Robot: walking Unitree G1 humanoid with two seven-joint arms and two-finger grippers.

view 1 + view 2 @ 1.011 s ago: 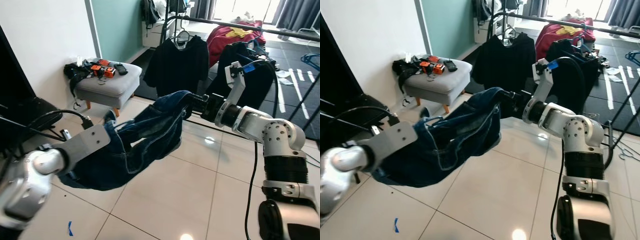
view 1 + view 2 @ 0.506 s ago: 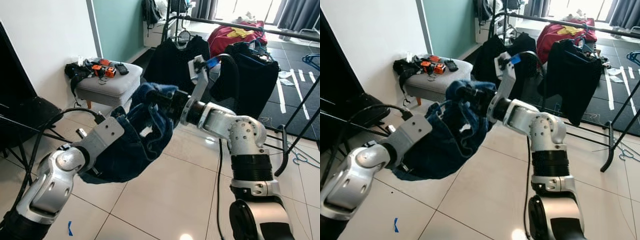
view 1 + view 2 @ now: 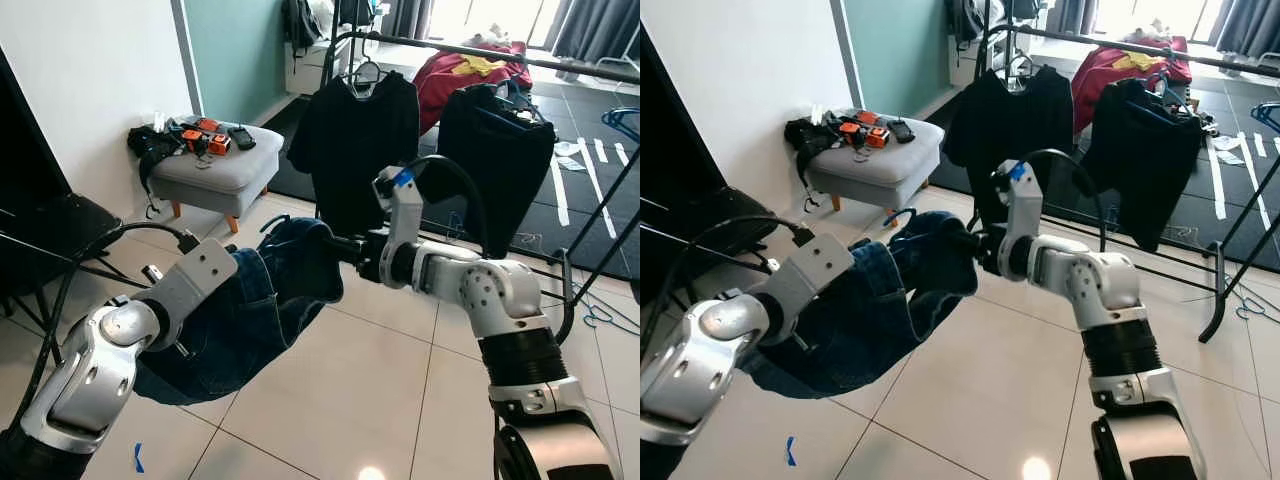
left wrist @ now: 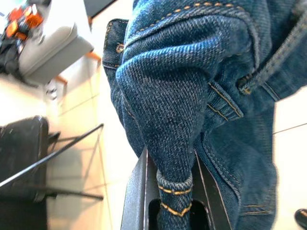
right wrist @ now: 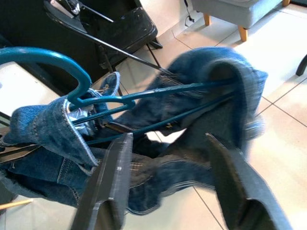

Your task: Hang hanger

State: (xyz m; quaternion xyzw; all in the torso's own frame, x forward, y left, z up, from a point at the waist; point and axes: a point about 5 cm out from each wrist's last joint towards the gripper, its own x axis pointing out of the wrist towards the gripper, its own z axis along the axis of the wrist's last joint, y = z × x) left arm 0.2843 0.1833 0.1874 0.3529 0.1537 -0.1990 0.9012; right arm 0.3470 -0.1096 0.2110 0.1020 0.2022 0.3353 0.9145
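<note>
Hanger (image 5: pixel 86 93), teal and draped with jeans (image 3: pixel 250 315), hangs before the spread-fingered right gripper (image 5: pixel 168 187), while the left gripper (image 4: pixel 170 201) pinches denim.

- Left hand (image 4: pixel 175 191): arm reaches forward, fingers clamped on a fold of denim.
- Right hand (image 5: pixel 168 163): arm bent inward across the body, fingers spread apart.

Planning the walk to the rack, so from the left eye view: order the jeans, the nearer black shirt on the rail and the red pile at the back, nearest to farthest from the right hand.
1. Jeans: directly at the right hand, toward the robot's left.
2. Black shirt: hanging on the rail just beyond it.
3. Red pile: behind the rail, farthest back.
</note>
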